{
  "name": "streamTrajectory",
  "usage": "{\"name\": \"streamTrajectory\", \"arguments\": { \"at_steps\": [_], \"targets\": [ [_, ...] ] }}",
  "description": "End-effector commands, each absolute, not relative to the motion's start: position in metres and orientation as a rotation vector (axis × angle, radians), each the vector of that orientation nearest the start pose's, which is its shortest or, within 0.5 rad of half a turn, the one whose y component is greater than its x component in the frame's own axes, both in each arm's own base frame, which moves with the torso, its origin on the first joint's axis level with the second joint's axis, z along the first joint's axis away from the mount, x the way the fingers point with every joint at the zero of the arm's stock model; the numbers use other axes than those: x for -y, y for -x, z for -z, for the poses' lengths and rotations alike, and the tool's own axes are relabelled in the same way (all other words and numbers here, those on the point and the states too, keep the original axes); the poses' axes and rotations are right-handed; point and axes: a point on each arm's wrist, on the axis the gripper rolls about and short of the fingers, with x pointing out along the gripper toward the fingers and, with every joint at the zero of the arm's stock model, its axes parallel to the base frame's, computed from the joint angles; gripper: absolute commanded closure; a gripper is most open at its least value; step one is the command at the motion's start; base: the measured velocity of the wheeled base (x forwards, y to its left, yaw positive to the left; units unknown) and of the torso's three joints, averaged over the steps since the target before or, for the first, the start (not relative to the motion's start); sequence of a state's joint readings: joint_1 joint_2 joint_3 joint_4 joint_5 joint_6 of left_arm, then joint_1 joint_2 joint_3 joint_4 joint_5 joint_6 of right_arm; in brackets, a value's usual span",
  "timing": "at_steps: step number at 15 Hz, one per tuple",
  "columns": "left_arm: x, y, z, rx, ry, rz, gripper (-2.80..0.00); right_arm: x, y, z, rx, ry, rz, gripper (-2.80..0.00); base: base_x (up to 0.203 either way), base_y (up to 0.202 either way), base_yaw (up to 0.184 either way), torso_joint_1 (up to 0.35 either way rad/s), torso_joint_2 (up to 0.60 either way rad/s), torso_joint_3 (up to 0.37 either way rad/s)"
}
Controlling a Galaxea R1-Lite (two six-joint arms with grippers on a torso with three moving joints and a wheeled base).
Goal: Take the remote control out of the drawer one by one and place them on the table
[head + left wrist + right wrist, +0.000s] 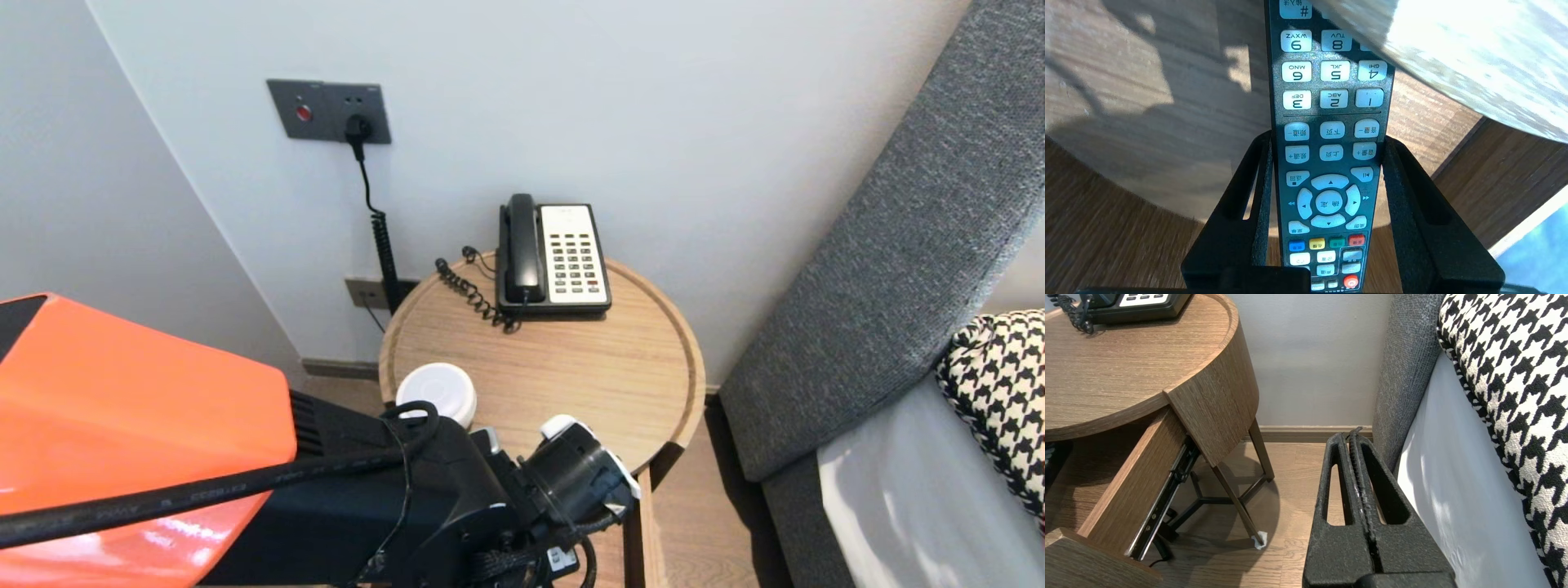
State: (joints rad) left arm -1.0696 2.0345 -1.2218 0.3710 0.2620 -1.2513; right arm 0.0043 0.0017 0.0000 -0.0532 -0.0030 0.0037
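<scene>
A: Nearest the head camera: orange arm shell (122, 433), black cable (163, 498) across it, left wrist just past it at the near edge of the round table (571, 359).
B: Noted. Left gripper (1327, 141)?
A: Clamped on the remote (1331, 102), one finger on each long side, level with the volume and channel keys. Round red key end toward the wrist, number keys pointing away.
B: Look of the remote?
A: Long, dark grey, pale keys. Ring of arrow keys around a centre key. Row of four coloured keys: blue, yellow, green, red. Far end hidden behind a pale blurred edge (1453, 49).
B: Under it?
A: Pale wood grain, darker drawer wood around. Cannot tell contact.
B: Surroundings, going outward?
A: White round lid (437, 392) on the table, just beside the wrist. Drawer (1126, 490) pulled out under the tabletop. Further back, black telephone (555, 257) near the wall, coiled cord (473, 294) beside it. Wall socket panel (329, 110) above, plug in.
B: Right side?
A: Right gripper (1350, 437) parked low beside the grey headboard (1400, 375), fingers pressed together. Houndstooth cushion (1515, 396) close by.
</scene>
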Motion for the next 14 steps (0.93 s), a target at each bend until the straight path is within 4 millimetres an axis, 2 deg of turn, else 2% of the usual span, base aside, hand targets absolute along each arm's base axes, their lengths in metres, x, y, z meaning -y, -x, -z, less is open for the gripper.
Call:
{"name": "streamTrajectory", "arguments": {
  "at_steps": [1, 14],
  "targets": [
    [0.3, -0.179, -0.104, -1.201, 0.391, 0.015, 0.0, 0.0, 0.021, -0.074, 0.026, -0.003, -0.002, 0.0, 0.0, 0.0, 0.0, 0.0, 0.0, 0.0],
    [0.29, -0.194, -0.128, -1.429, 0.507, 0.081, 0.0, 0.0, 0.021, -0.074, 0.026, -0.003, -0.002, 0.0, 0.0, 0.0, 0.0, 0.0, 0.0, 0.0]
  ]
}}
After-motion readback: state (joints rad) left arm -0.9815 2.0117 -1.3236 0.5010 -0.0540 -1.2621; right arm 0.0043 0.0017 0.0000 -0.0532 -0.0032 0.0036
